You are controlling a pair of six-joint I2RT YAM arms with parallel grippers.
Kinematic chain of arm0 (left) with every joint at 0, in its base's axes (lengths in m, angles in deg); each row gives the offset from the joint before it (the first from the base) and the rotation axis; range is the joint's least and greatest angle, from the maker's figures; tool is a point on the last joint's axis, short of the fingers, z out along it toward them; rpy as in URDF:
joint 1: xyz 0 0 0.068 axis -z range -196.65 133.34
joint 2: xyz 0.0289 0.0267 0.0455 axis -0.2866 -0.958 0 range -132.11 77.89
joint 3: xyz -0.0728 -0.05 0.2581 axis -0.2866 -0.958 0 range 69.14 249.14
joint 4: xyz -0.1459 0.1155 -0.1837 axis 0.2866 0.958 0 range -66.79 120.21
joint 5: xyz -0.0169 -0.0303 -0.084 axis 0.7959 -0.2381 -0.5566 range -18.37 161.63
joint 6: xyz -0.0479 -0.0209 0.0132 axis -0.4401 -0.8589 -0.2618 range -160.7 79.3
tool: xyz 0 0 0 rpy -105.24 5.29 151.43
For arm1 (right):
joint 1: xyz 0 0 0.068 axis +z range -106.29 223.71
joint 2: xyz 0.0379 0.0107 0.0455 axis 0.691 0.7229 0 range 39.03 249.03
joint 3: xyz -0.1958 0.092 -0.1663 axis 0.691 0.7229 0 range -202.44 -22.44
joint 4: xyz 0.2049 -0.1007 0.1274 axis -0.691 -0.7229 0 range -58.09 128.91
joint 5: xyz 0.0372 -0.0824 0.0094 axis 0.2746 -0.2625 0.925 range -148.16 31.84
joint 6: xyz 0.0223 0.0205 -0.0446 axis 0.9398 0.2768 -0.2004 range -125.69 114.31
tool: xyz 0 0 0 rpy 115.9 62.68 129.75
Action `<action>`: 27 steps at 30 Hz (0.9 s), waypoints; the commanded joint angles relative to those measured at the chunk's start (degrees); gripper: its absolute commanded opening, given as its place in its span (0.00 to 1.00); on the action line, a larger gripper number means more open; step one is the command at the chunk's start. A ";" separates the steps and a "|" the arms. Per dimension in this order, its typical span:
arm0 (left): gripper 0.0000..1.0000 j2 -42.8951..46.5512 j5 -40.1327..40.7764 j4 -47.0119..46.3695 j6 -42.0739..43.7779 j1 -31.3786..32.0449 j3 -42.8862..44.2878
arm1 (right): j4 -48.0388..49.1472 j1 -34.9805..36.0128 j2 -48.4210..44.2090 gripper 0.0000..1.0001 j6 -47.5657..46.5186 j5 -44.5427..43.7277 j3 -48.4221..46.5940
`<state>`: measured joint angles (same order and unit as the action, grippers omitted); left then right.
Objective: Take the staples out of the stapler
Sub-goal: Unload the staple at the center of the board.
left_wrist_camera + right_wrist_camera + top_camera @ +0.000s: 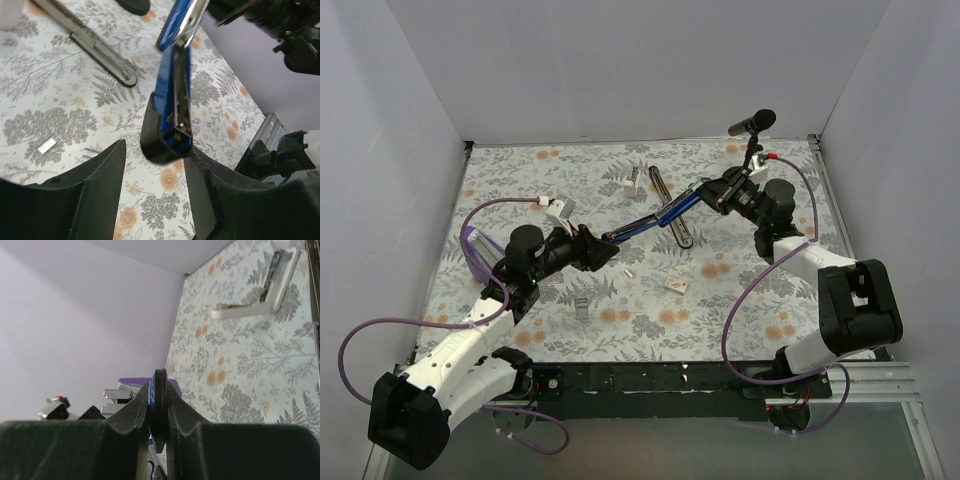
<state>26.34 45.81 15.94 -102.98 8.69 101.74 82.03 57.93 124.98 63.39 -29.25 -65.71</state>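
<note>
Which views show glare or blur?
Top external: even light, sharp, faint shadows. Left wrist: glare on the metal channel of the stapler, background soft. Right wrist: right tool close, dark and blurred; table beyond clearer.

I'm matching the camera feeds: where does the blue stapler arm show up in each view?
Top external: blue stapler arm, slanting across the centre.
Left wrist: the arm fills upper centre, running toward the camera.
Right wrist: the arm sits bottom centre, edge-on between the fingers.
Shared landmark: the floral table cover.

The right gripper (159,397) pinches the stapler (160,376) by its thin blue-black edge. A purple block (129,382) sits behind; a white object (255,307) lies on the floral cloth (240,370).
</note>
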 commanded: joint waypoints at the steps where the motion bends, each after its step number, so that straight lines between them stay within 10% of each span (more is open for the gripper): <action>1: 0.52 0.83 5.70 3.05 -6.88 -1.61 -1.48 | 20.42 -3.23 -0.26 0.01 5.27 2.29 -1.64; 14: 0.63 -2.23 4.47 4.89 -9.62 -1.61 1.58 | 19.38 -4.20 0.00 0.01 -0.35 6.77 -3.23; 27: 0.75 -18.31 -24.87 11.75 9.02 -1.61 19.95 | 37.83 -3.06 5.54 0.01 8.00 23.65 -4.29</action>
<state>10.05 32.65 25.97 -99.48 7.18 117.20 107.53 54.10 130.58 66.17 -9.91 -67.96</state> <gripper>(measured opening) 0.748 0.199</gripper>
